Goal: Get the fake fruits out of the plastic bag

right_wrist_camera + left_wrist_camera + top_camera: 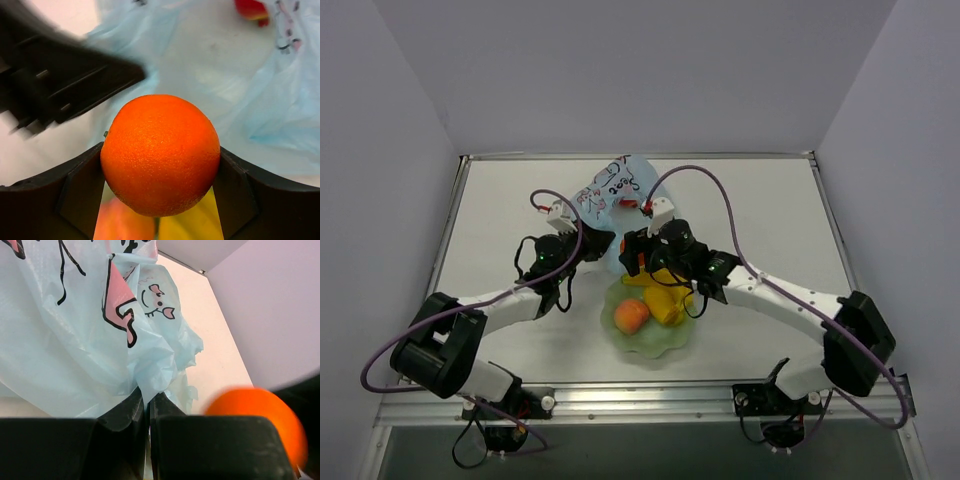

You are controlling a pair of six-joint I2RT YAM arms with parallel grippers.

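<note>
Right wrist view: your right gripper (pixel 160 175) clasps the orange (pixel 160 145) above the bowl (pixel 655 348), apparently to drop it beside the peach (pixel 631 316). Your left gripper (pixel 146 410), jaws closed, pinches the plastic bag (pixel 75 350) at the bowl's far side, likely steadying it.

Bright orange orange (pixel 160 152), pale blue plastic bag (pixel 75 350) with pink-and-black cartoon print, pale green bowl (pixel 660 346)

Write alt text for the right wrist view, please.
An orange fills the centre, clamped between the black fingers of the right gripper. Behind it lies the crinkled light-blue plastic bag with a red fruit at the top edge; a blurred black arm crosses upper left.
</note>
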